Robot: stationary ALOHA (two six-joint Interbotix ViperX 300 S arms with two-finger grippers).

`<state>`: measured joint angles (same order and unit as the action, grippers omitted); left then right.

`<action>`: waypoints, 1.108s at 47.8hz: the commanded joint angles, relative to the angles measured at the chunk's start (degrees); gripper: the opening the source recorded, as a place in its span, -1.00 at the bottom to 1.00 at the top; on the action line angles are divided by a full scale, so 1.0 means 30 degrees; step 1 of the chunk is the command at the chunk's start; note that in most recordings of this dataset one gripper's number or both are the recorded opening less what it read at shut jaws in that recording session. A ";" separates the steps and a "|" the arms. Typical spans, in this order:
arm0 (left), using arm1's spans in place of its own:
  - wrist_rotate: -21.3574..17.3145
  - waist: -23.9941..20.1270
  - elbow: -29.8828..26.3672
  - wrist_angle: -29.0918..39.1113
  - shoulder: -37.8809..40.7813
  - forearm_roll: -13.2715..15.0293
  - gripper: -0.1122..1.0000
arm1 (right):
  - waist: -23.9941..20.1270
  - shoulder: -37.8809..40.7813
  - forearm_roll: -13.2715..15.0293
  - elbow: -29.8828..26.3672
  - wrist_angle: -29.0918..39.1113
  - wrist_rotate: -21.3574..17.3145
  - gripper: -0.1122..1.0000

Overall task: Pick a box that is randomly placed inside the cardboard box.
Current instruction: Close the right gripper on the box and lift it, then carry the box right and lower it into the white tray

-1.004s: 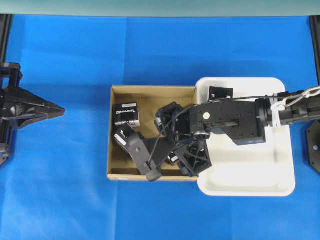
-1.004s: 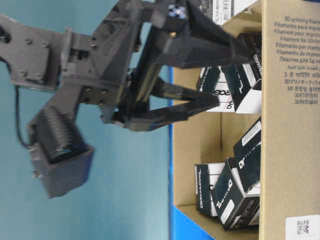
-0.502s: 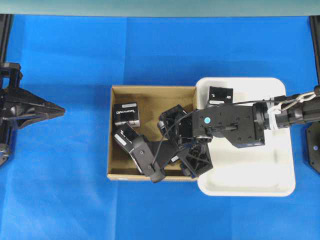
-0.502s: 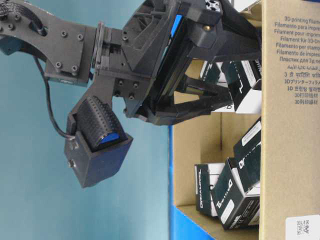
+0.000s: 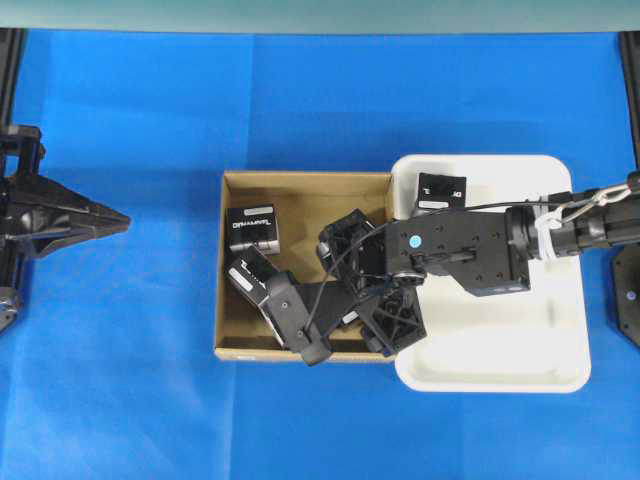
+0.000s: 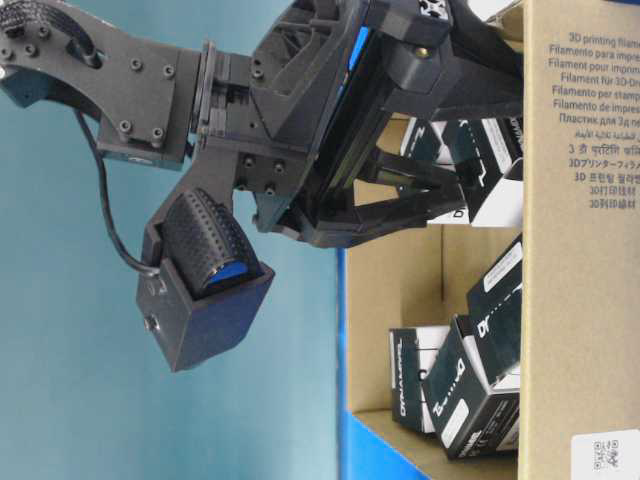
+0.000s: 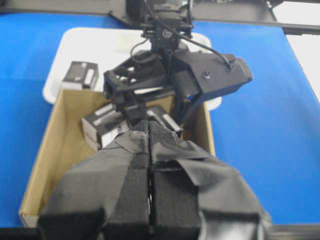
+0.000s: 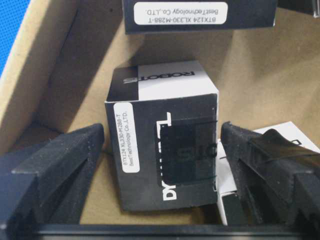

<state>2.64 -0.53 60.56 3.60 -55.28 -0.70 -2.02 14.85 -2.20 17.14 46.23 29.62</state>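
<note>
The right gripper (image 8: 162, 150) reaches into the cardboard box (image 5: 300, 188), jaws spread either side of a box (image 8: 162, 132); contact appears absent. The left gripper (image 5: 118, 218), well left, is closed.

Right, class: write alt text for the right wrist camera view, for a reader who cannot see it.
A small black box with white lettering stands between the right gripper's two open fingers, inside the cardboard box. Gaps show on both sides of it, and another black box lies beyond.
</note>
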 commanded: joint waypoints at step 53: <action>0.0000 -0.0059 -0.0469 -0.0088 0.0029 -0.0029 -0.93 | 0.5215 -1.1777 -0.0176 0.1582 0.8057 -0.6826 0.28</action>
<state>2.64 -0.53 60.56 3.60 -55.55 -0.70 11.69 -16.79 -2.64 18.46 70.58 9.14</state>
